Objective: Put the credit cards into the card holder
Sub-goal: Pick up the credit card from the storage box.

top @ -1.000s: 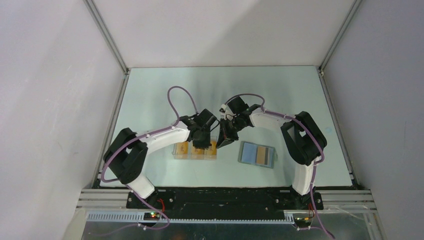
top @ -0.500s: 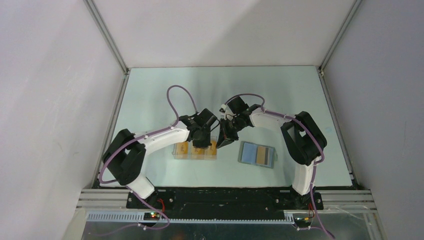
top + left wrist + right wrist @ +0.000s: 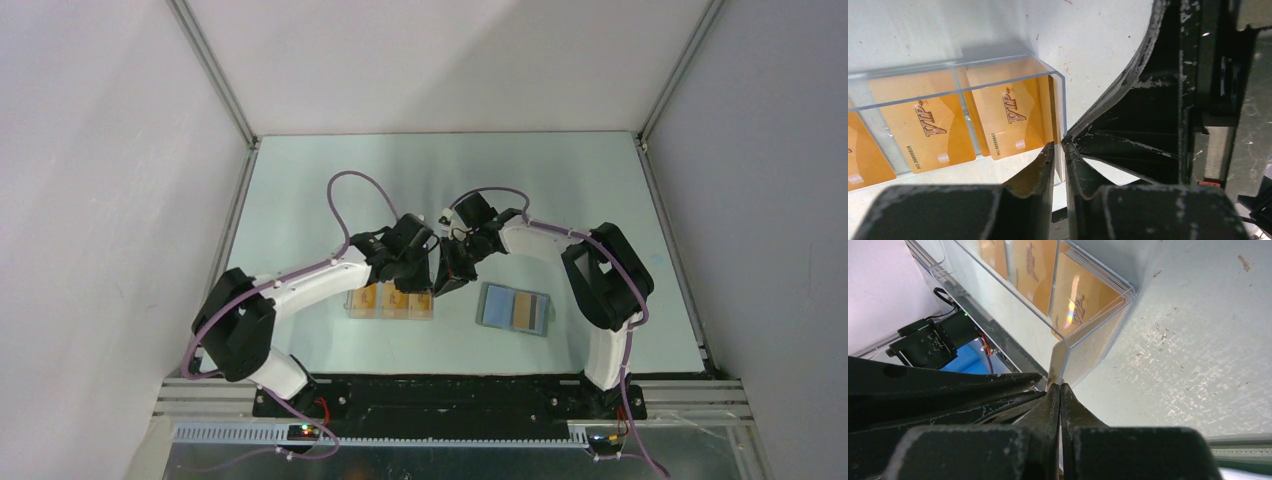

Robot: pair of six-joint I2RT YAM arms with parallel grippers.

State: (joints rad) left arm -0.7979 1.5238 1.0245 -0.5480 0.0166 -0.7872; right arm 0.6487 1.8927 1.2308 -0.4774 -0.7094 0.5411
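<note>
**Operator:** Where the table meets the arm bases, what lies nearest?

**Technician:** The open card holder. The clear box with the credit cards upright inside lies to its left, apart.

**Operator:** Claw states?

**Technician:** The left gripper is slightly open at a card above the box's end. The right gripper, fingers together, holds that card. Beyond both wrists, the table runs on to the far wall.
</note>
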